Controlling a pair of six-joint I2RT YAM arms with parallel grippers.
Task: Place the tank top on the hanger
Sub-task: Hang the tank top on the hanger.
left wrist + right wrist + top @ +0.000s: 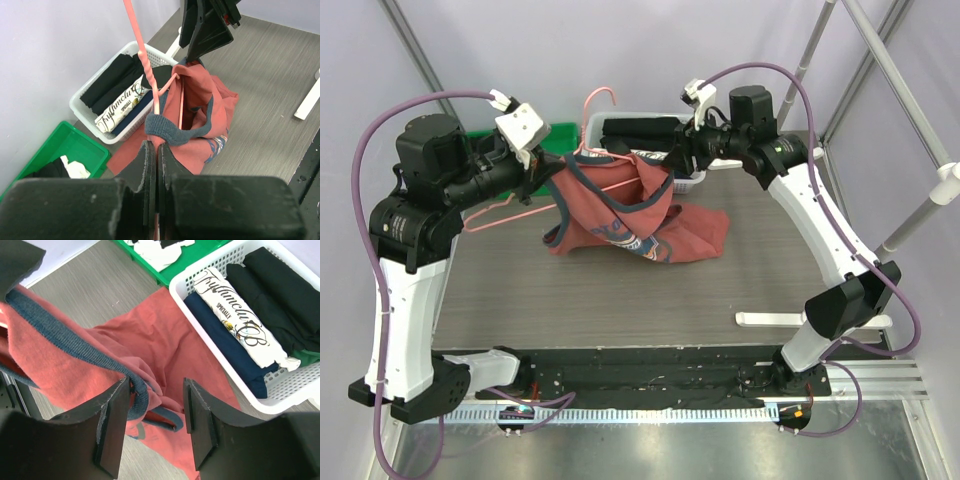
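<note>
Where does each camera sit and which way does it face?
Top external: above, behind the bases, looking down on both arms and the rust-red sleeveless tank top.
Left wrist: looks along the left gripper, shut on the thin pink wire hanger.
Right wrist: looks down past the open right gripper at the tank top.
Both wrist views share the white plastic basket.

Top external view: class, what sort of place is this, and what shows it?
Probably a robot lab bench for clothes-handling trials: two white-and-black robot arms bolted to a grey wood-grain table, with a white plastic basket of folded clothes on it.
</note>
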